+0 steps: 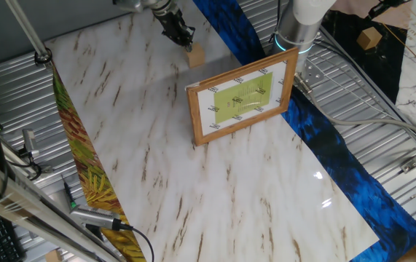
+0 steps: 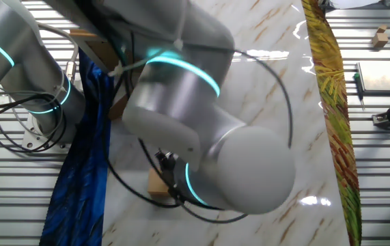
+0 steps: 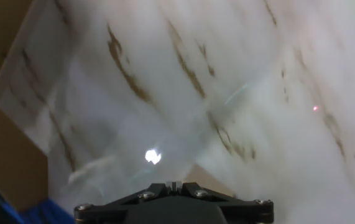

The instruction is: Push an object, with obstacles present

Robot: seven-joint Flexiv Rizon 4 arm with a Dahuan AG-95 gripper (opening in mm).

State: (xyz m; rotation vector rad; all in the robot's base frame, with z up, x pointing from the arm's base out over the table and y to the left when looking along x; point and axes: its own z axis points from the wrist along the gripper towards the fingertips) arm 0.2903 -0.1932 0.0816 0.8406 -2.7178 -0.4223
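Small wood block (image 1: pixel 195 56) at far end of marble table (image 1: pixel 157 160), approx 11 o'clock from upright picture frame (image 1: pixel 242 100), clear gap btw the two. Gripper (image 1: pixel 184 36) at block's 11 o'clock, just beside or touching its top edge; can't tell which. Closed up by the look of the hand view, nothing held. Prob light, rigid, flat-faced. Should slide easily on smooth marble, but may spin or tip if struck off-centre or high. No grasp needed: press low & mid-face w/ the closed gripper. Keep path clear of frame, prob easy to topple.
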